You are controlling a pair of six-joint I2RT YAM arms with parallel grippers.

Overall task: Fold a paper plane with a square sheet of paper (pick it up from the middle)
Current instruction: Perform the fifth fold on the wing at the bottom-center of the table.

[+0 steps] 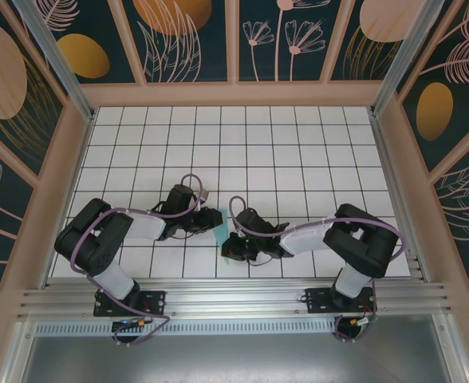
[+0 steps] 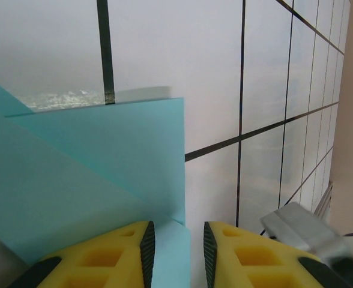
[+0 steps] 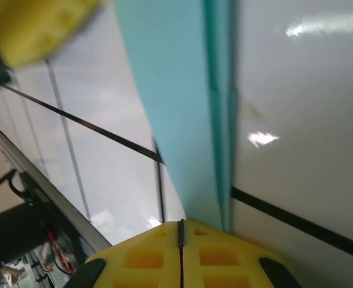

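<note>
Our right claw (image 3: 180, 230) is sliding, fingers shut, along the creased paper (image 2: 74, 174), seemingly to press it flat, while our left claw (image 2: 176, 246) straddles its edge, jaws apart, likely readying a fold.

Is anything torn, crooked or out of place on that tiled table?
Nothing stands out. The turquoise paper over the tiled table is folded into layers with straight, clean edges, and no tear or crumple shows in the close-up views.

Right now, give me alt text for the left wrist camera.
Folded turquoise paper with diagonal creases covers the left side, over a white tiled tabletop. At the bottom, the left hand has its yellow fingertips slightly apart at the paper's near edge.
</note>
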